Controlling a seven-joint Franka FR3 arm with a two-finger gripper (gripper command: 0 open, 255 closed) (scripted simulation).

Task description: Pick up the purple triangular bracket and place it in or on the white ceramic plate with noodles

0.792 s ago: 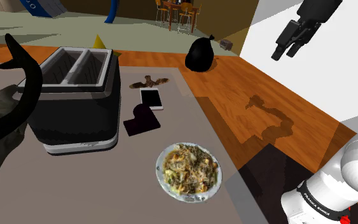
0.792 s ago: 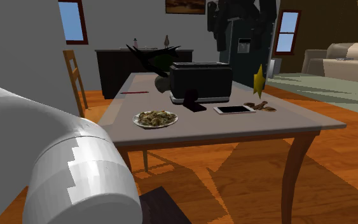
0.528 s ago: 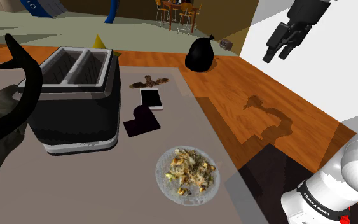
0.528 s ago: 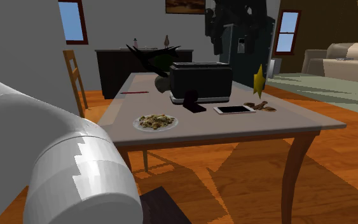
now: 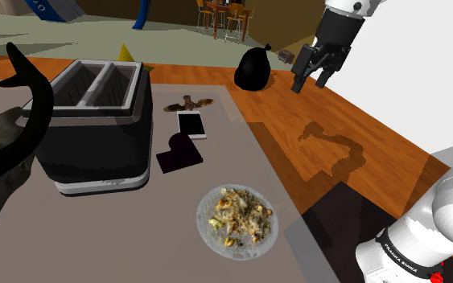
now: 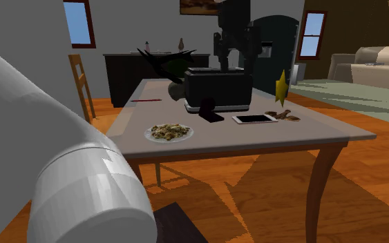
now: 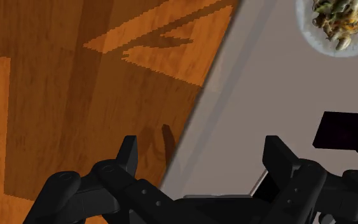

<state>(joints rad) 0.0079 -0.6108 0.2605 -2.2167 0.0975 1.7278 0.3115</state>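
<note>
In the shoulder view, seeing the gripper point(image 5: 312, 72) hanging high over the wooden floor point(image 5: 289, 120), off the edge of the table point(image 5: 120, 233), its 2 fingers standing apart, gripping nothing. Finding the dark purple bracket point(image 5: 178, 153) lying on the table near the black toaster point(image 5: 96, 129), between the phone point(image 5: 191, 125) and the plate point(image 5: 203, 217) of noodles point(image 5: 240, 215). In the second exterior view, seeing the bracket point(image 6: 211, 112) resting before the toaster point(image 6: 217, 90), apart from the plate point(image 6: 150, 132). In the wrist view, looking past the open fingers point(image 7: 128, 153) at the bracket point(image 7: 349, 130) and the plate point(image 7: 320, 44).

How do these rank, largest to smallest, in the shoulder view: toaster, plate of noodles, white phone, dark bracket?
toaster
plate of noodles
dark bracket
white phone
The phone lies farther from the camera, so the last pair is unsure.
</note>
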